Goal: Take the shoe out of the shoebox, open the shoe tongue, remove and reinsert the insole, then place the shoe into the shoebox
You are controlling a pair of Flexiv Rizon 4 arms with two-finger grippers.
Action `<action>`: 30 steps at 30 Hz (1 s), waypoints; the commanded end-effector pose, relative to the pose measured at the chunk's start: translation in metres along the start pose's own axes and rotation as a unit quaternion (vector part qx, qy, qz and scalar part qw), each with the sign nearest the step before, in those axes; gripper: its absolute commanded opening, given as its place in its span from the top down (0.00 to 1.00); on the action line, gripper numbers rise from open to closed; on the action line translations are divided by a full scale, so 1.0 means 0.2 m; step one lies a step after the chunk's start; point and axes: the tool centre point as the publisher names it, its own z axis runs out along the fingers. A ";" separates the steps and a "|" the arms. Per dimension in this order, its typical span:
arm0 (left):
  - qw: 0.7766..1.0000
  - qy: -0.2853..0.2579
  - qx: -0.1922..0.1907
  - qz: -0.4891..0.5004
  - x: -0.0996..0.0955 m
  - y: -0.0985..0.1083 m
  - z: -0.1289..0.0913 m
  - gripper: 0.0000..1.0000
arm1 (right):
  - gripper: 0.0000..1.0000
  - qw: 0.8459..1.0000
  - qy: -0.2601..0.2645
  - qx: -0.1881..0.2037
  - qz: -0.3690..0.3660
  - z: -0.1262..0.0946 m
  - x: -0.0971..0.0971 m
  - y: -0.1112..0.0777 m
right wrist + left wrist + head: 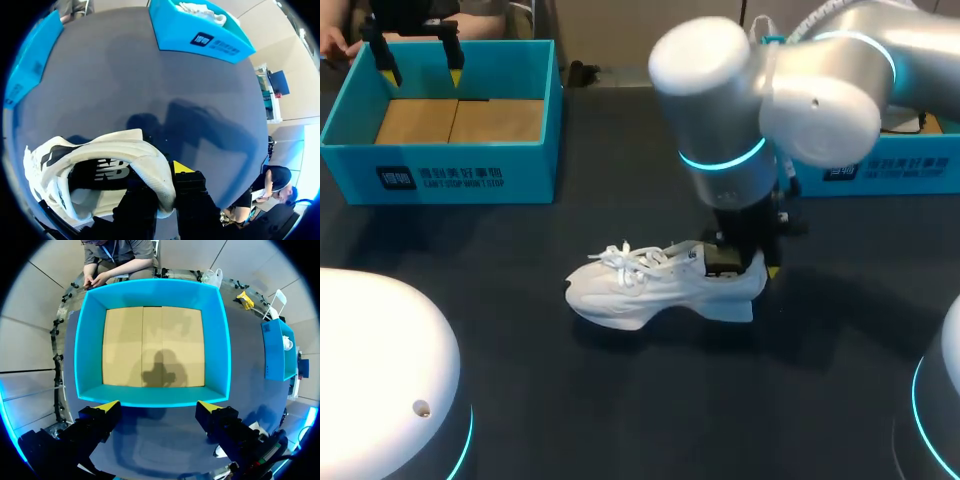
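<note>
A white shoe (655,285) hangs from my right gripper just above the dark table's middle, toe to the left and laces up. My right gripper (748,262) comes down at its heel. In the right wrist view that gripper (162,187) is shut on the heel collar of the shoe (125,150), one finger inside and the yellow-tipped finger (182,167) outside. A dark insole (102,172) shows inside. The blue shoebox (535,120) stands at the back left, holding only its brown cardboard floor. My left gripper (420,60) hangs open above it, and in its own view the gripper (159,407) is over the near wall of the shoebox (90,340).
A second blue box (890,165) stands at the back right, with something white inside it in the right wrist view (200,27). White arm bases (380,370) fill the front corners. Bare dark table lies around the shoe.
</note>
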 end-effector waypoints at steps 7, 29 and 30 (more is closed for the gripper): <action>1.000 -0.001 0.000 0.000 0.00 0.00 0.00 0.00 | 1.00 1.000 0.015 -0.005 0.010 0.18 0.02 0.03; 1.000 -0.001 0.000 0.000 0.00 0.00 0.00 0.00 | 0.41 1.000 0.020 -0.008 0.006 0.24 -0.01 0.05; 1.000 -0.001 0.000 0.000 0.00 0.00 0.00 0.00 | 0.36 1.000 0.022 -0.007 0.005 0.23 -0.01 0.05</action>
